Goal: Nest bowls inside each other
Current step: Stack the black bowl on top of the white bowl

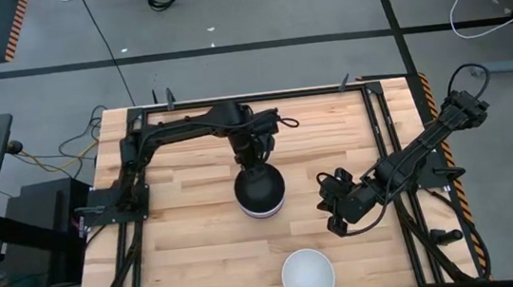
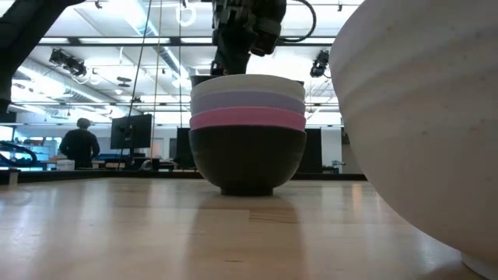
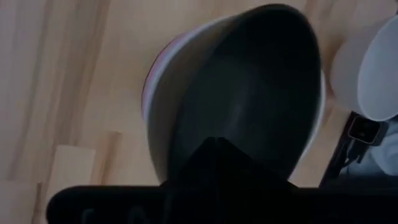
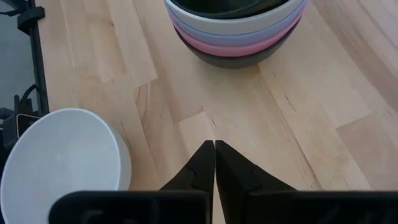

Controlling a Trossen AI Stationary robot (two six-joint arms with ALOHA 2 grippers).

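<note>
Centrally on the table (image 1: 192, 255), the left gripper (image 1: 257, 165) hovers over a stack of bowls (image 2: 247, 132), its finger spacing unclear, while the right gripper (image 4: 215, 149), fingers pressed together and empty, waits near a separate white bowl (image 1: 308, 276).

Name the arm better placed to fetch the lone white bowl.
Right, probably. The right gripper is shut and empty, nearer the white bowl. The left gripper sits over the stack, at its black top bowl.
</note>
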